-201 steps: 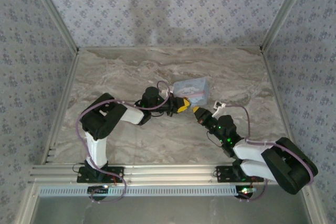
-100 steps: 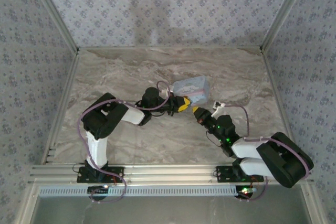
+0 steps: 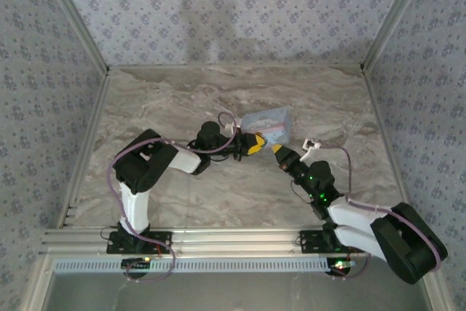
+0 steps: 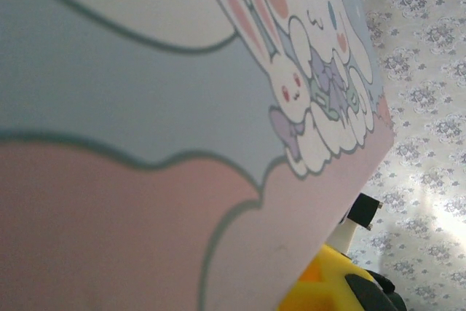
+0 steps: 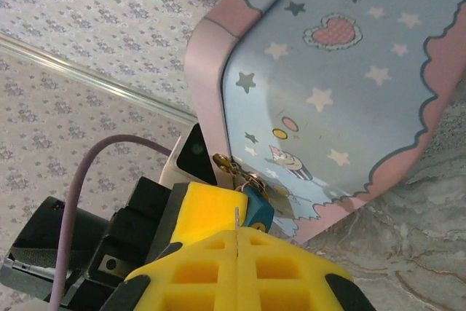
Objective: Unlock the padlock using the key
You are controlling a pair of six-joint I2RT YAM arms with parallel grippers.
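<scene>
Over the last second the right arm has swung its elbow outward and pushed the right gripper (image 3: 279, 151) closer to the tin (image 3: 266, 119); the left gripper (image 3: 252, 143) has held its place. We judge the key (image 5: 237, 215) is being lined up, not yet inserted. The padlock (image 5: 257, 207) hangs at the tin's near corner, just beside the left gripper's yellow finger. The right jaws are pressed together on a thin metal sliver, seemingly the key. The left jaws are nearly together, on what we cannot tell. We count two arms, one tin, one padlock and one key, on one worktop (image 3: 182, 100).
</scene>
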